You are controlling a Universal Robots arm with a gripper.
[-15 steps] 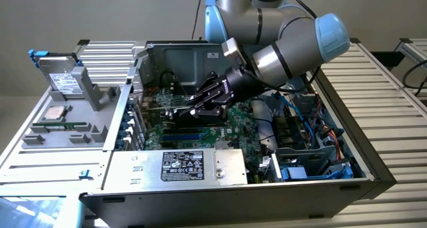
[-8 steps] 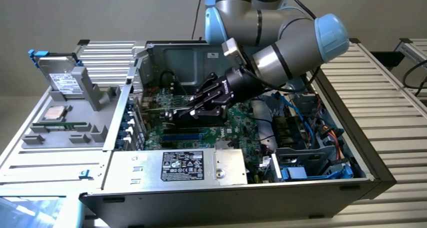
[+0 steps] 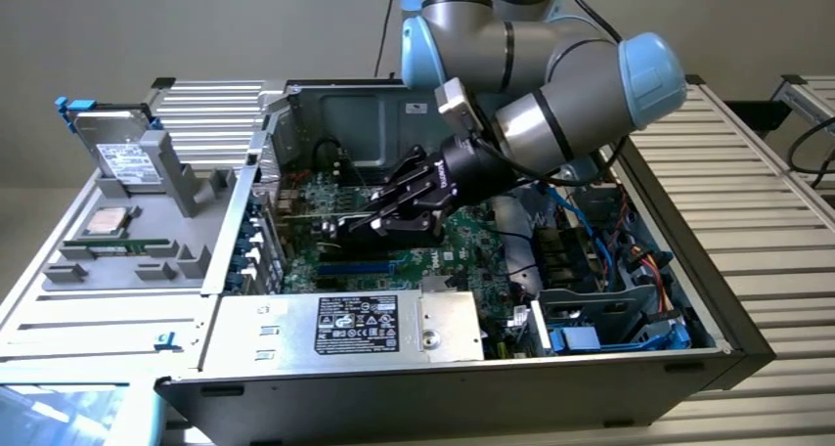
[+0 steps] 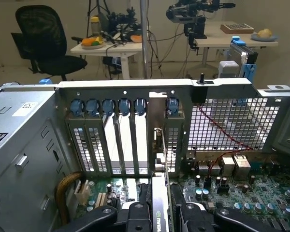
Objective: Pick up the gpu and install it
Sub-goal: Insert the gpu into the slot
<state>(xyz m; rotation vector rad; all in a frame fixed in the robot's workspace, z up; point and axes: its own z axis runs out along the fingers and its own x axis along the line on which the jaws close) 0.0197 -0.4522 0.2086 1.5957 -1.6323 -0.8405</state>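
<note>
The case is matt grey sheet metal.

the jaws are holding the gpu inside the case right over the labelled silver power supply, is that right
No. The gripper does hold the gpu in its jaws inside the case, but over the green motherboard, next to the rear slot covers, not over the labelled silver power supply. The exterior view shows this.

black gripper, green motherboard, blue slot clips
</note>
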